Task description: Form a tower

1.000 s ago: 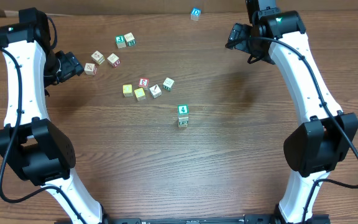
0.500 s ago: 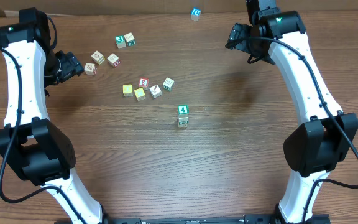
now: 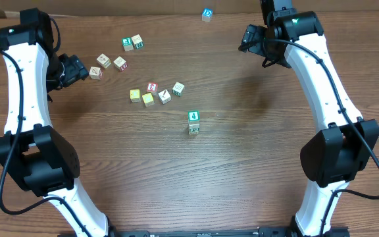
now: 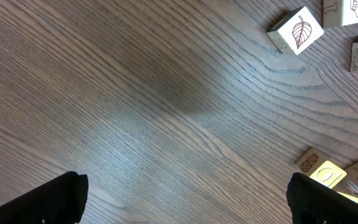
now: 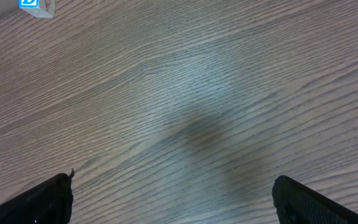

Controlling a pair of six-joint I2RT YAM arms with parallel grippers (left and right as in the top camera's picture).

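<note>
The tower (image 3: 193, 123) is a short stack of small cubes near the middle of the table, topped by a white cube with a green "4" (image 3: 193, 116). It stands alone, touched by neither arm. My left gripper (image 3: 81, 68) hovers at the far left, beside a beige cube (image 3: 96, 73). It is open (image 4: 188, 208), with only bare wood between its fingers. My right gripper (image 3: 246, 39) is at the back right, far from the tower. It is also open (image 5: 173, 208) over bare table.
Loose cubes lie left of the tower: a yellow pair (image 3: 141, 97), a red-marked one (image 3: 152, 87), two white ones (image 3: 171, 92), and several more further back (image 3: 133, 43). A blue cube (image 3: 206, 14) sits at the far edge. The left wrist view shows a leaf cube (image 4: 297, 31).
</note>
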